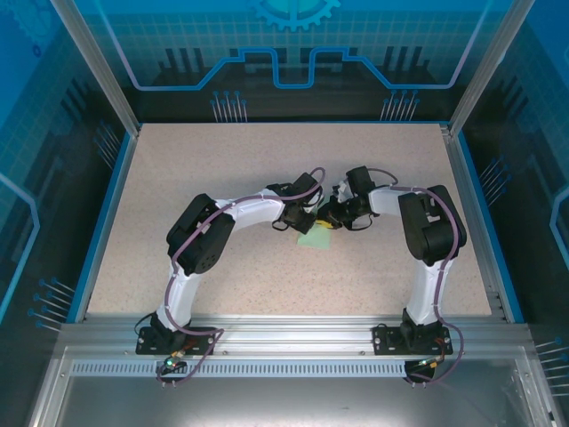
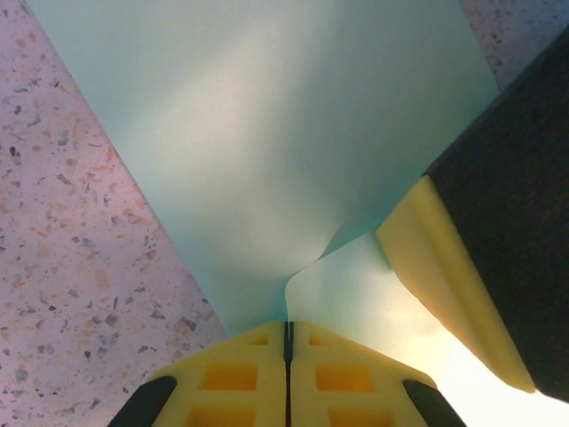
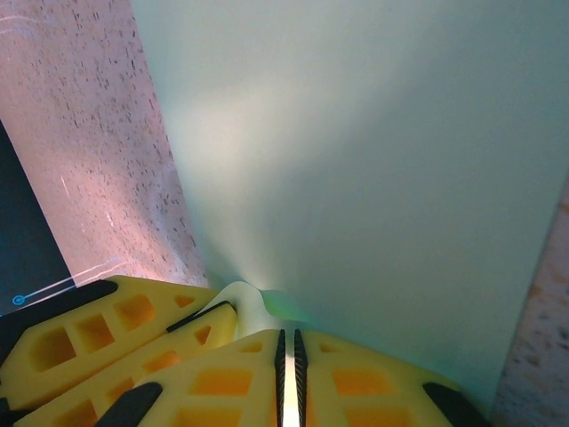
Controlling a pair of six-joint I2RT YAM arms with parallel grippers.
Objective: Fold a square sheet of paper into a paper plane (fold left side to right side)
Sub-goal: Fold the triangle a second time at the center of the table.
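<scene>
Centre of the top view, on the speckled beige table: square sheet of paper, thin, pale mint, unmarked, just below the meeting point of left gripper and right gripper. Both side by side, almost touching, at the same upper part of the sheet, with neither arm nearer than the other.

Left wrist view: ribbed yellow jaws pressed together at bottom centre, pinching the paper. Sheet fans away toward the top of the frame and buckles into a soft curl beside the neighbouring yellow-and-black finger at right.

Right wrist view: jaws likewise closed to a thin slit on the paper, which spreads upward and right, smooth and matte.

Appears lifted at the pinch and flat farther off. Probably calls for the left gripper to open and back off to the left while the right stays on the paper.
</scene>
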